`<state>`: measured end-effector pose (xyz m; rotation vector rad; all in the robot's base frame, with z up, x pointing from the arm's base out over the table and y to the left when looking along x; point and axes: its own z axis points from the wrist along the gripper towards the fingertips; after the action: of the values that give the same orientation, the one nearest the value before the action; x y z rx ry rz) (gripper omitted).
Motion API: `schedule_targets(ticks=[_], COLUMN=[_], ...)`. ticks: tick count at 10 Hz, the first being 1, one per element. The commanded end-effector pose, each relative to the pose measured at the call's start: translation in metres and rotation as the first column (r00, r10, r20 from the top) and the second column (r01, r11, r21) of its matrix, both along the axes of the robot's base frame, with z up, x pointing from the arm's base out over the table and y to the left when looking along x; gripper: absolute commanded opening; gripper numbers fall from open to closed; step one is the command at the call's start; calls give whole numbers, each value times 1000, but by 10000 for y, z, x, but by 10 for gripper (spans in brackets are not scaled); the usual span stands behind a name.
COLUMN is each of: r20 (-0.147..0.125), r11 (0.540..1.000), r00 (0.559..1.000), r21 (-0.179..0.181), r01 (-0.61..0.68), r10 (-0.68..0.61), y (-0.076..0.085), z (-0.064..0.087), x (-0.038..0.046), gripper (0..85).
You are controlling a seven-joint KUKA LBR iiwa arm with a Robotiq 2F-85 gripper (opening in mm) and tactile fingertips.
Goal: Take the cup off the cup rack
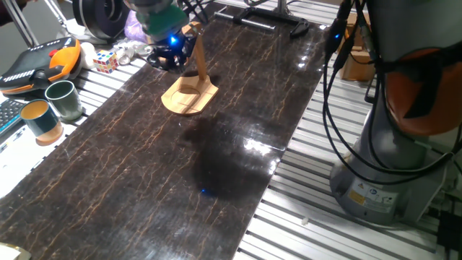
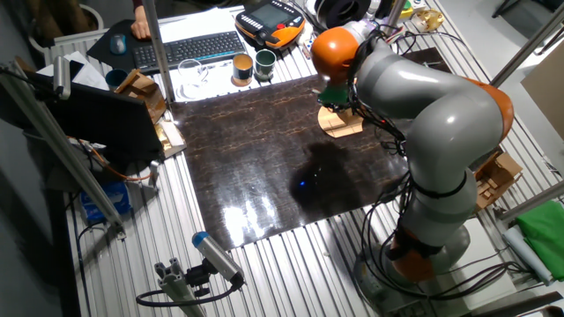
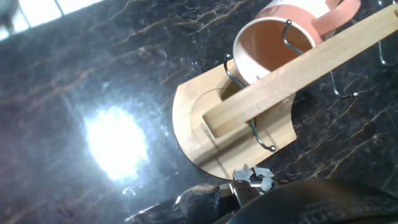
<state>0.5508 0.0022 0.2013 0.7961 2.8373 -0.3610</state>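
Claw (image 1: 171, 56) sits low over the top of the light wooden cup rack (image 1: 190, 94) with its leaf-shaped base and thin upright arm, at the far end of the dark marbled tabletop (image 1: 173, 166); can't tell how far my fingers are open. Small salmon-pink cup (image 3: 277, 42) with pale peach inside hangs on the rack arm, mouth tilted toward my hand camera, handle up-right. Dark green cup (image 1: 63, 100) stands well apart, off the tabletop's edge.
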Motion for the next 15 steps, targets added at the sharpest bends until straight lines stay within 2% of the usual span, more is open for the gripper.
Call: schedule_targets(ticks=[1, 4, 7, 11, 15], r20=[5, 33, 67, 137, 172], r11=[1000, 991, 974, 931, 882], r00=[1000, 991, 973, 926, 872], r21=[4, -36, -38, -51, -34], r01=[26, 129, 225, 361, 470], r10=[-26, -127, -222, -351, -458], y=[21, 141, 195, 205, 211], z=[-12, -19, -40, -105, -92], x=[13, 68, 102, 156, 164], gripper=[7, 7, 7, 7, 7])
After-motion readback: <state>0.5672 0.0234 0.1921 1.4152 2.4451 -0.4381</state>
